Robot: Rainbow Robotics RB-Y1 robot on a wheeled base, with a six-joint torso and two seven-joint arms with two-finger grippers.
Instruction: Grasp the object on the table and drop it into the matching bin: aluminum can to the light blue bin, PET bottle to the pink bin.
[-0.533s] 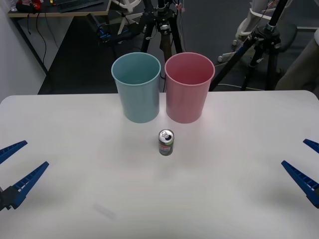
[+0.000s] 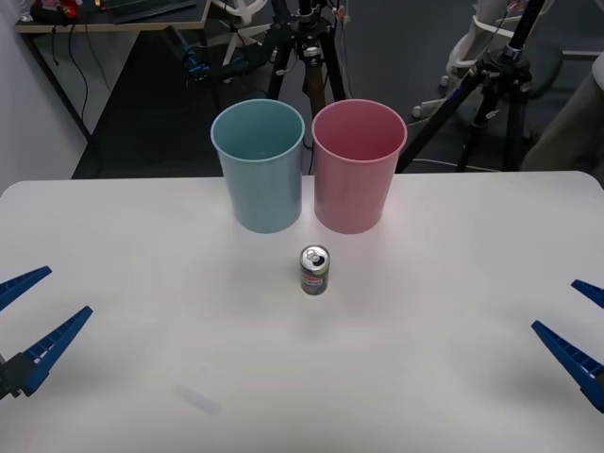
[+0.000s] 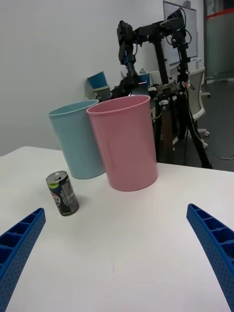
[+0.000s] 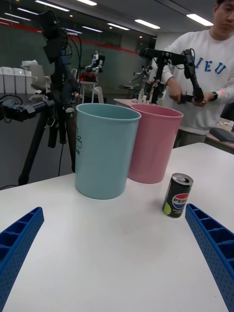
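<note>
A small aluminum can (image 2: pixel 314 270) with a silver lid and dark green-and-red label stands upright mid-table, just in front of the two bins; it also appears as the can (image 3: pixel 62 193) and the can (image 4: pixel 177 195). The light blue bin (image 2: pixel 259 166) stands at the back left of it, the pink bin (image 2: pixel 358 165) at the back right, touching side by side. My left gripper (image 2: pixel 26 326) hovers open at the table's left edge. My right gripper (image 2: pixel 583 328) hovers open at the right edge. Both are far from the can and hold nothing.
The white table (image 2: pixel 170 359) stretches wide around the can. Behind its far edge stand black tripods (image 2: pixel 302 47) and a desk with cables.
The right gripper has dropped slightly toward the table's near edge. The can, bins and left gripper are unchanged.
</note>
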